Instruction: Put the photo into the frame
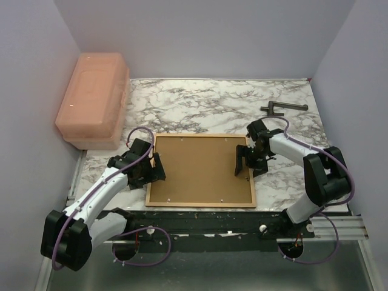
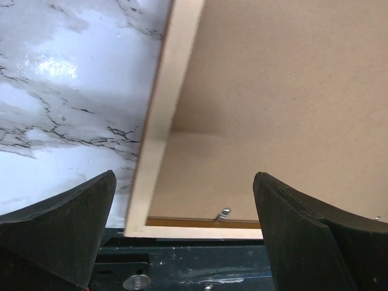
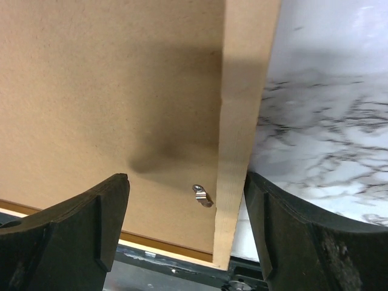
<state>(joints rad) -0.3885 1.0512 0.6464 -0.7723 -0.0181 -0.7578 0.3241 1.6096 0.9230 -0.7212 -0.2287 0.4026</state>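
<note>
The frame (image 1: 200,202) lies flat in the middle of the marble table, back side up, with a plain brown backing board (image 1: 200,167) filling it. The photo is out of view. My left gripper (image 1: 156,170) stands open at the frame's left rail (image 2: 163,103), one finger over the marble and the other over the board (image 2: 273,91). My right gripper (image 1: 245,162) stands open across the right rail (image 3: 242,109), with nothing held. A small metal clip (image 3: 203,195) sits by that rail, and another clip (image 2: 224,213) by the near rail.
A pink plastic box (image 1: 94,100) stands at the back left. A dark metal tool (image 1: 282,108) lies at the back right. The black base rail (image 1: 200,221) runs just beyond the frame's near edge.
</note>
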